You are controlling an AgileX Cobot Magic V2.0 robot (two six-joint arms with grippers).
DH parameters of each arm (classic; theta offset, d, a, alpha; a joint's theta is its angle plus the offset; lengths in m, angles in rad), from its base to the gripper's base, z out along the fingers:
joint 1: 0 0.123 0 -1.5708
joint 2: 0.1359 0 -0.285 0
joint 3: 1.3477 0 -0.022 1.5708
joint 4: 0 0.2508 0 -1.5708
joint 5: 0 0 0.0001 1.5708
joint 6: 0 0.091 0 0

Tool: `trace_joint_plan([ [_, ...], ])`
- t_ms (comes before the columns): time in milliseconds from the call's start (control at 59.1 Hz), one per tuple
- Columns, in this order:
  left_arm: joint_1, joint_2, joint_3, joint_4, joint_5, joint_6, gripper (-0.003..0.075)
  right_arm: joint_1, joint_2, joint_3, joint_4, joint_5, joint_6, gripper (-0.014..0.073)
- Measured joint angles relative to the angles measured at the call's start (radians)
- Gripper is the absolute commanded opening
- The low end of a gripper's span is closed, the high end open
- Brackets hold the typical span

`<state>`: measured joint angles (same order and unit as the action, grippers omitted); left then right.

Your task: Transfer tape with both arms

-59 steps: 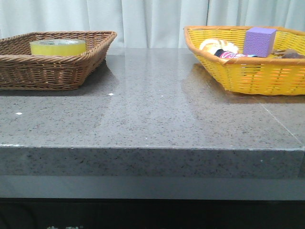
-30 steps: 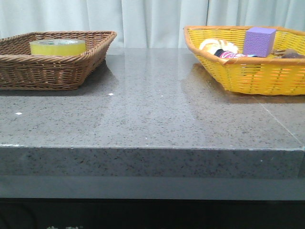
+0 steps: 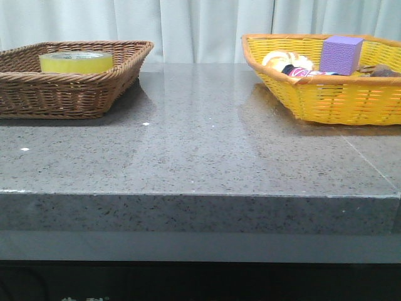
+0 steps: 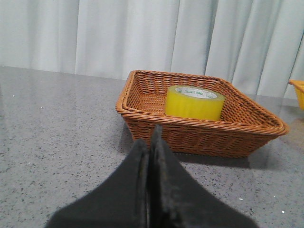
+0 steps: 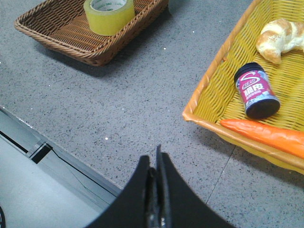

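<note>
Item: the tape (image 3: 76,61), one yellow roll lying flat inside the brown wicker basket (image 3: 94,94), at your 10 o'clock across the grey stone table (image 3: 200,150); untouched. Left gripper (image 4: 151,142): fingers pressed together, holding nothing, low over the table and short of the basket's near wall, the roll at its 12 o'clock beyond the rim. Right gripper (image 5: 157,164): fingers also together, empty, near the table's front edge. Yellow basket (image 3: 326,100) at your 2 o'clock holds a purple cube (image 3: 341,53), a croissant (image 5: 280,38), a small jar (image 5: 256,90) and a carrot (image 5: 266,135). Step in hand, by judgement: the opening approach, pickup not yet begun. Next you will need the left fingers spread, lifted over the rim and lowered onto the roll.
</note>
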<state>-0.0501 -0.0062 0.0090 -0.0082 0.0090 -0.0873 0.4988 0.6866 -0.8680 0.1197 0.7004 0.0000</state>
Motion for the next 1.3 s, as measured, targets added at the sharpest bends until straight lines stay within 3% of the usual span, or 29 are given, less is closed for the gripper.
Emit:
trace_joint_plan([
  [1303,-0.042,0.0,0.0,0.023,0.054,0.001,-0.002,0.0,0.0,0.0,0.0,0.0,0.0,-0.0069],
])
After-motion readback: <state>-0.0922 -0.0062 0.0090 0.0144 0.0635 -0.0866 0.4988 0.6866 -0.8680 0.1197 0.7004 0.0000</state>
